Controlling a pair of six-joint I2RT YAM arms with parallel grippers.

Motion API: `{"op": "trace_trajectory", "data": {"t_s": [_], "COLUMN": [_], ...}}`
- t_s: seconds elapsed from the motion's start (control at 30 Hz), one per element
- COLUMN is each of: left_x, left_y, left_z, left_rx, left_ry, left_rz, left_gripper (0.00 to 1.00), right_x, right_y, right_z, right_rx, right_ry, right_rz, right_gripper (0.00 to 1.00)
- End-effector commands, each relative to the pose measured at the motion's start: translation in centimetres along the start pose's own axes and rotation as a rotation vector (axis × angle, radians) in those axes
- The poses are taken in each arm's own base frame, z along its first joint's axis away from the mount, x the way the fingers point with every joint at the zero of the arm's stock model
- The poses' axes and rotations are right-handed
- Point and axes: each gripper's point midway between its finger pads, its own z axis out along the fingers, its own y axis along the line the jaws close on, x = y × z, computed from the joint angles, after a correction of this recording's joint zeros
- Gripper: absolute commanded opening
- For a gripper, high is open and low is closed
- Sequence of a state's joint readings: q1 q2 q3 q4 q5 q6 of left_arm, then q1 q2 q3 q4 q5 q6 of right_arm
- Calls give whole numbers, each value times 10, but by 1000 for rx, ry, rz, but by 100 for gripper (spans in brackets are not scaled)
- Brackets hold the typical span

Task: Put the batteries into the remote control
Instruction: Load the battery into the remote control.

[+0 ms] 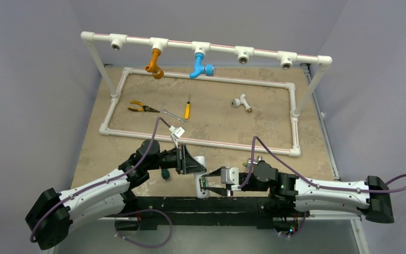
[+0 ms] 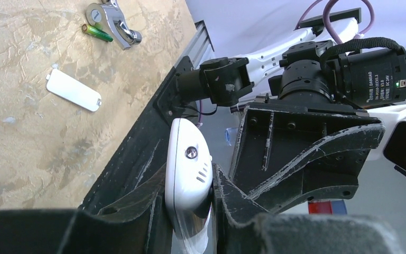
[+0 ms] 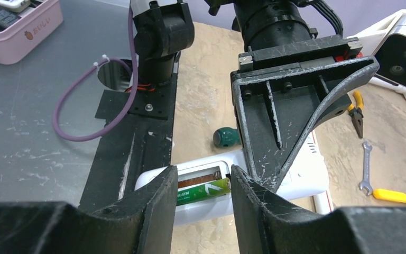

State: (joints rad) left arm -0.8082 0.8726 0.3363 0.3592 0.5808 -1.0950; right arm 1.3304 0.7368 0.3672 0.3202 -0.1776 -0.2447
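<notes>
Left claw: clamped tight on the remote control, one finger on each broad face.
Remote control: held off the table at its 6 o'clock edge, between the two arms, plain back with the open recess turned to the right wrist camera.
Right claw: fingers apart, straddling the recess; I cannot tell if they pinch anything.
Battery in recess: green, lying lengthwise in the slot, between the right fingers.
Second battery: on the table, at 11 o'clock in the left wrist view, touching a chrome fitting.
Cover plate: flat on the table, at 10 o'clock from the remote.
Screwdriver: green handle at 12 o'clock from the recess.
</notes>
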Motion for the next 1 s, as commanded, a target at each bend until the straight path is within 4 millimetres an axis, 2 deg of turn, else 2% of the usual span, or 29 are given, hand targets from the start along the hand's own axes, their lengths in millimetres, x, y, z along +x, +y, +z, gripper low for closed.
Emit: {"op": "trace_trajectory", "data": {"t_s": [0.0, 0.43, 0.97], "left_x": [-14, -14, -15], "left_y": [-30, -34, -35], "left_z": [2, 4, 6], "left_rx": [94, 99, 99], "left_ry": [-26, -20, -18], "left_rz": [88, 93, 93], "left_gripper": [0, 0, 0], "right_x": [-16, -8, 11], "right_y": [-1, -3, -4], "right_z": [1, 1, 1], "right_rx": [1, 9, 20], "right_ry": [-63, -37, 36], "right_rz": [-27, -31, -36], "right_gripper": [39, 35, 28]}}
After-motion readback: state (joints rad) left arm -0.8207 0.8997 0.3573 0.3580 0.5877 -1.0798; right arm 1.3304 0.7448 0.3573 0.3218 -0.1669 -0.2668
